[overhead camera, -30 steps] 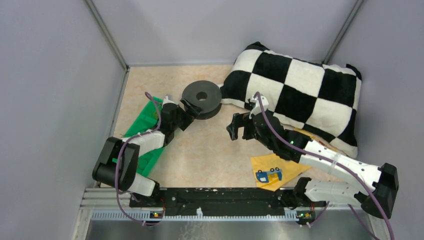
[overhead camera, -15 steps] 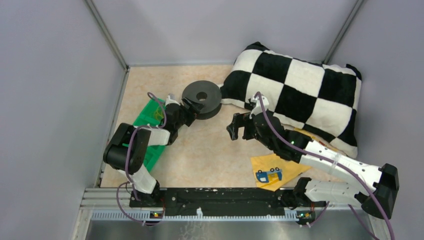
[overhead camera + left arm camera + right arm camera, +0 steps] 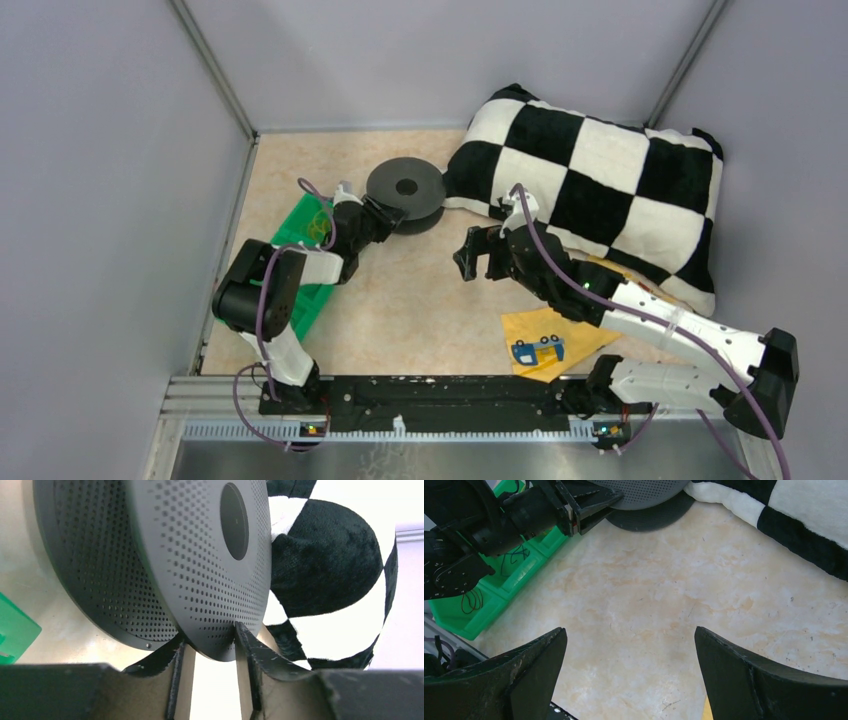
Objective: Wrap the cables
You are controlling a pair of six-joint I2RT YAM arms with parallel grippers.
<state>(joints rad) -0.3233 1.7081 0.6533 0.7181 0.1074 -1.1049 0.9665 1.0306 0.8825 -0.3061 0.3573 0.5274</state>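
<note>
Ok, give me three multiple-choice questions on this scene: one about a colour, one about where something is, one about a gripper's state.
1. What colours are the soft checked cushion?
A) red and white
B) black and white
C) plain blue

2. Where does the green plastic tray lie?
A) at the left edge of the beige table
B) on top of the cushion
C) at the right arm's base

3. How is the right gripper?
A) open and empty
B) shut on the black spool
C) shut on the cushion

Answers:
1 B, its squares alternate black and white.
2 A, the top view shows it along that edge.
3 A, its fingers stand wide apart over bare tabletop.
</note>
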